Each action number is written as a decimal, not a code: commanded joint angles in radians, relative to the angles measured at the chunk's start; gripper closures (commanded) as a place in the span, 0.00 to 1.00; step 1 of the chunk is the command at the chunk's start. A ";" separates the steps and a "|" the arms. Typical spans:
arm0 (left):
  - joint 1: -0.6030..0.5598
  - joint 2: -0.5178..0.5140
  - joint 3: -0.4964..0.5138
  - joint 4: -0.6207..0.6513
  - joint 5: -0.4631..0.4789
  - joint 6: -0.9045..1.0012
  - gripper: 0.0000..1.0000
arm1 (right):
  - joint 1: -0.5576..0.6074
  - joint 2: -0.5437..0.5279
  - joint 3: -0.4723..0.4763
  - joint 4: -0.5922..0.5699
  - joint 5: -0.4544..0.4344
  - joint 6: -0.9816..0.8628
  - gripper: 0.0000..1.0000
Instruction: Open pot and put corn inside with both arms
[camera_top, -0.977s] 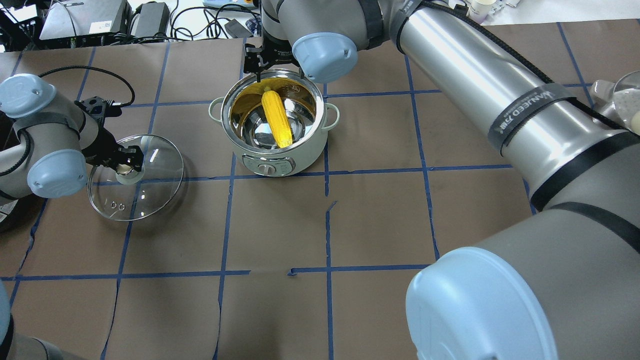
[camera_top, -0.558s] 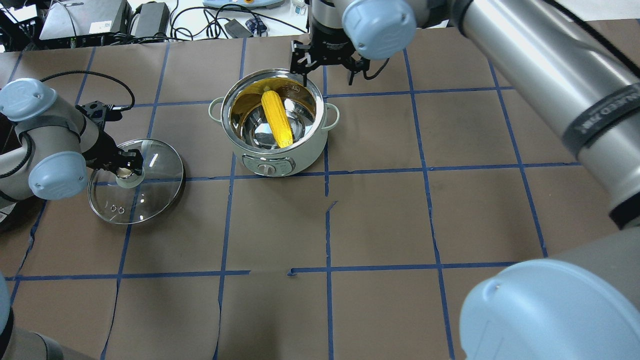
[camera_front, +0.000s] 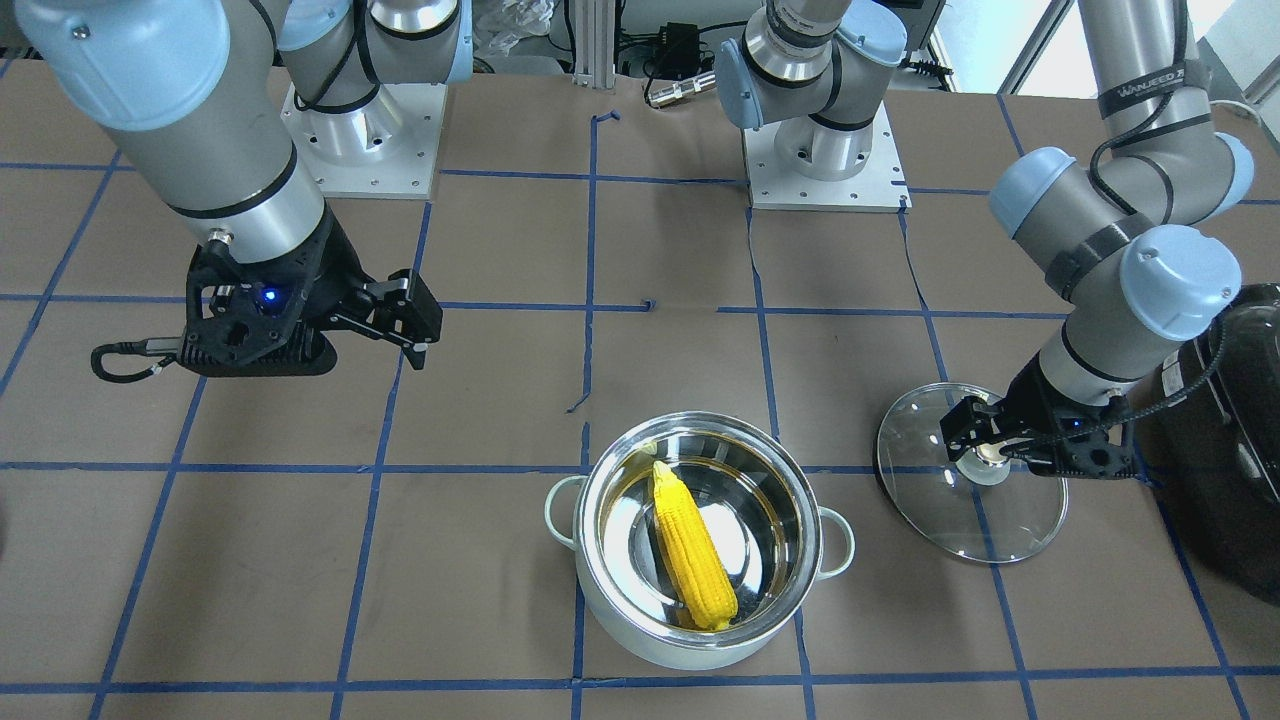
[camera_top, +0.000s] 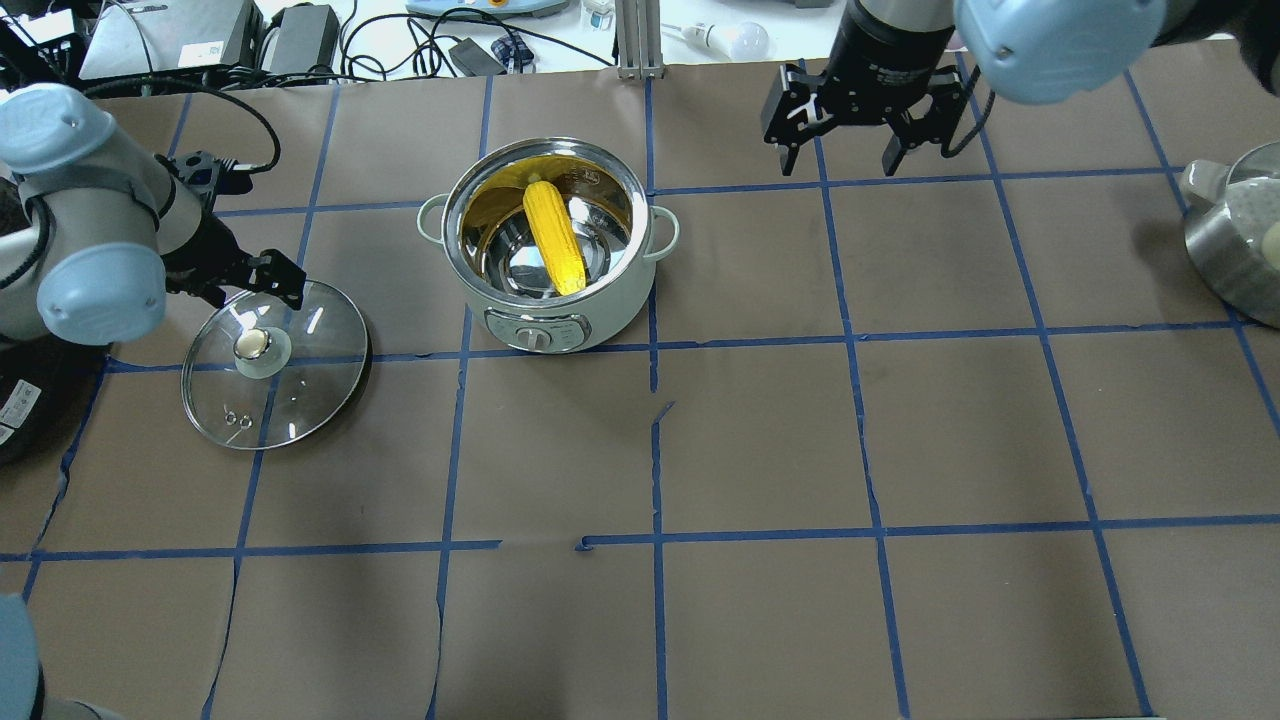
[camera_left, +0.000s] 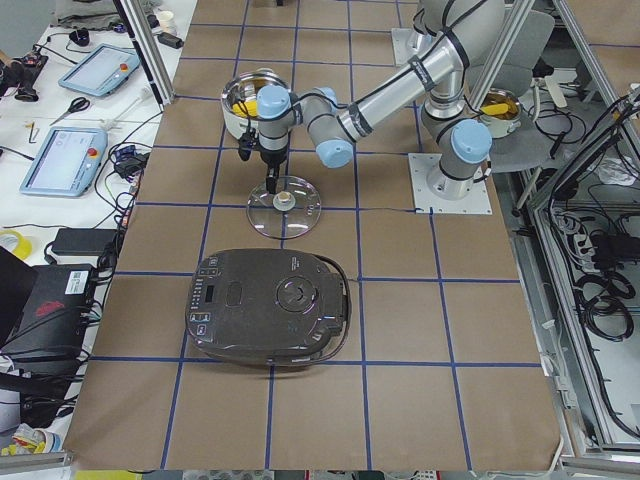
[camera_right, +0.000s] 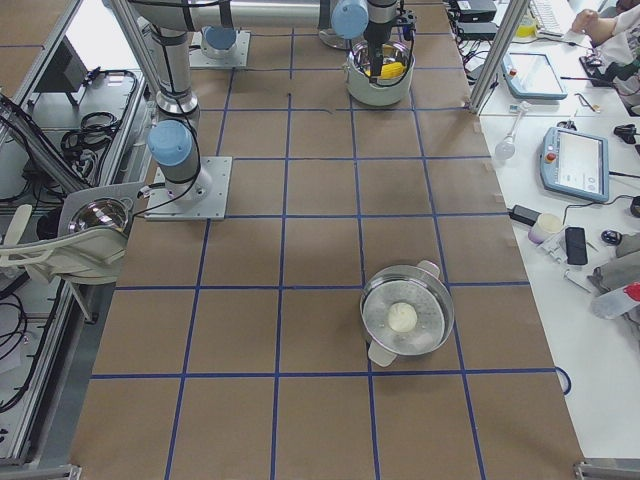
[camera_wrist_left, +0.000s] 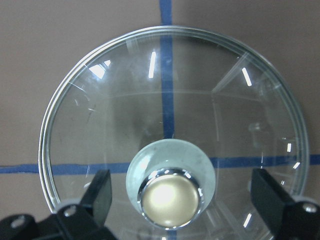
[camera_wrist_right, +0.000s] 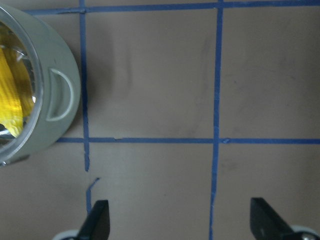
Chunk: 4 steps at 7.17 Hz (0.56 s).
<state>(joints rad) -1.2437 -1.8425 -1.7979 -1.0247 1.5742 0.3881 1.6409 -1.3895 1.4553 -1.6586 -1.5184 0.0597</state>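
Note:
The mint-green pot (camera_top: 548, 300) stands open at the table's middle back, with the yellow corn (camera_top: 555, 238) lying slanted inside it. They also show in the front view, the pot (camera_front: 640, 640) and the corn (camera_front: 692, 550). The glass lid (camera_top: 300, 385) lies flat on the table left of the pot. My left gripper (camera_top: 265, 285) is open just above its brass knob (camera_wrist_left: 171, 196), fingers well clear on either side. My right gripper (camera_top: 838, 160) is open and empty, to the right of the pot (camera_wrist_right: 55, 95) and apart from it.
A large black appliance (camera_left: 270, 305) sits at the robot's left end of the table, close behind the left arm. A steel pot (camera_right: 405, 318) with a white ball inside stands at the robot's right end. Blue tape lines grid the brown table cover.
My left gripper has let go of the lid's knob and risen slightly; the lid now lies flat. My right gripper has moved away from the pot's far rim to the right.

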 joint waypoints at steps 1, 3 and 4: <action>-0.112 0.054 0.247 -0.422 0.004 -0.119 0.00 | -0.004 -0.098 0.094 0.032 -0.059 -0.024 0.00; -0.256 0.119 0.337 -0.555 0.006 -0.251 0.00 | -0.009 -0.115 0.097 0.085 -0.069 -0.024 0.00; -0.311 0.168 0.338 -0.566 0.009 -0.334 0.00 | -0.010 -0.120 0.093 0.091 -0.062 -0.024 0.00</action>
<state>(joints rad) -1.4765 -1.7293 -1.4824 -1.5499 1.5797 0.1445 1.6330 -1.5015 1.5495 -1.5807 -1.5819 0.0356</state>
